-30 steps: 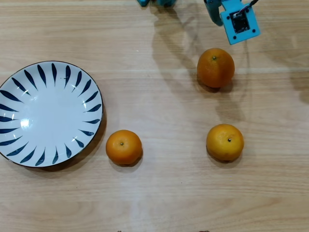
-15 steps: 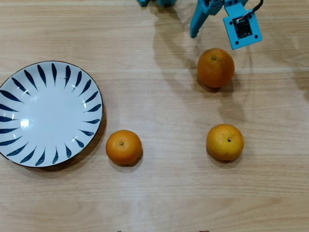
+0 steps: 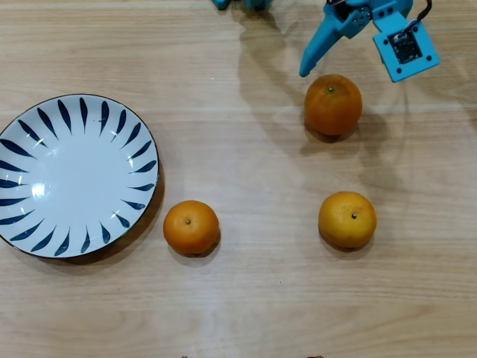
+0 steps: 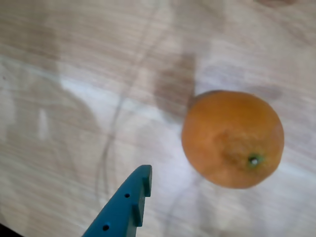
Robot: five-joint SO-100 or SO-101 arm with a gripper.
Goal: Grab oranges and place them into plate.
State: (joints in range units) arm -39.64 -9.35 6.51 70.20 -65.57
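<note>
The largest orange (image 3: 332, 104) rests on the wooden table (image 3: 246, 298) near the top edge of the overhead view, right of centre. The blue gripper (image 3: 350, 56) is positioned just above it in that view, apart from the fruit and not touching it. One pointed blue finger (image 3: 319, 48) extends down-left, ending beside the orange's upper-left side. The jaws stand apart and hold nothing. In the wrist view, this orange (image 4: 232, 139) lies right of centre with its stem dot facing the lens, and the blue fingertip (image 4: 129, 200) sits lower-left of it with bare table between them.

A yellower orange (image 3: 347, 219) lies below the first, well apart from it. A third orange (image 3: 191, 227) lies lower-centre, just beside the rim of the plate (image 3: 71, 175). The white plate with dark blue leaf strokes occupies the left side and contains no fruit.
</note>
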